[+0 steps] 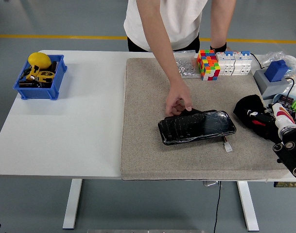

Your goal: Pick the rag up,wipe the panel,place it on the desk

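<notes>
While the person's hand [179, 103] pins the panel's [197, 127] far edge mid-mat, the rag [254, 119] lies bunched near the worktop's [70, 126] right edge, w/ the right hand [284, 141] against it; can't tell if it's clamped or apart. Risk: a wipe stroke hits the person's hand or drags the cable connector [227, 144].

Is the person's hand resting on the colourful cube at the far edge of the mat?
No, the person's hand presses on the far edge of the black panel, while the colourful cube stands untouched.
</notes>
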Robot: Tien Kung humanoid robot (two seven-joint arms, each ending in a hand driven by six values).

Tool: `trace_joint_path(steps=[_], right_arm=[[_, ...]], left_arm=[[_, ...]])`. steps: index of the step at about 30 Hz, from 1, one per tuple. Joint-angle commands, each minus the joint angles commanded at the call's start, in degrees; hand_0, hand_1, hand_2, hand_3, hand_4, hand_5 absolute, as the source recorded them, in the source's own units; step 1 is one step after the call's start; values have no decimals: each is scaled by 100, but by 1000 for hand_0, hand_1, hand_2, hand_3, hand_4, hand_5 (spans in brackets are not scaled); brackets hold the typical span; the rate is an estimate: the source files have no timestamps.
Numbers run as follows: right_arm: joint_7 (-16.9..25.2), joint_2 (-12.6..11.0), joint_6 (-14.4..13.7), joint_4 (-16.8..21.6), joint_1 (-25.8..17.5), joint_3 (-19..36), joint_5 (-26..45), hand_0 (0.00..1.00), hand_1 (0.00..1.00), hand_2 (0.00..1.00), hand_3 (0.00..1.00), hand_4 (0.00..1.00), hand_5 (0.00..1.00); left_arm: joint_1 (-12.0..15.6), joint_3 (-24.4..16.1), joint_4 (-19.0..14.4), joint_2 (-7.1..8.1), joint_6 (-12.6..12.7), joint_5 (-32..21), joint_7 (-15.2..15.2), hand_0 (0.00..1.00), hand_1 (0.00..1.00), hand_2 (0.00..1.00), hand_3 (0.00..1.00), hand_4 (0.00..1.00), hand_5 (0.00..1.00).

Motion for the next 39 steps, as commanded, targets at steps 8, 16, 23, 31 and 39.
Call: trace_joint_path(steps=[8, 16, 23, 31, 39], right_arm=[[10, -3, -113, 21, -8, -108, -46, 780, 799, 856, 934, 998, 468], [200, -1, -661, 25, -28, -170, 392, 445, 482, 507, 524, 835, 128], [393, -18, -1085, 52, -27, -179, 633, 346, 399, 424, 435, 740, 2], [427, -72, -1184, 127, -33, -160, 735, 291, 370, 392, 404, 770, 2], [342, -182, -1189, 380, -50, -137, 708, 260, 340, 364, 381, 782, 2]], left_arm=[[1, 24, 0, 6, 0, -13, 1, 685, 729, 731, 607, 668, 626], [22, 29, 0, 13, 7, -20, 3, 684, 729, 731, 606, 669, 626], [32, 45, 0, 17, 7, -29, 2, 683, 729, 731, 606, 668, 624], [31, 45, 0, 23, 3, -17, -2, 684, 729, 731, 606, 668, 624], [29, -30, 0, 18, 7, 44, 2, 684, 729, 731, 606, 668, 625]])
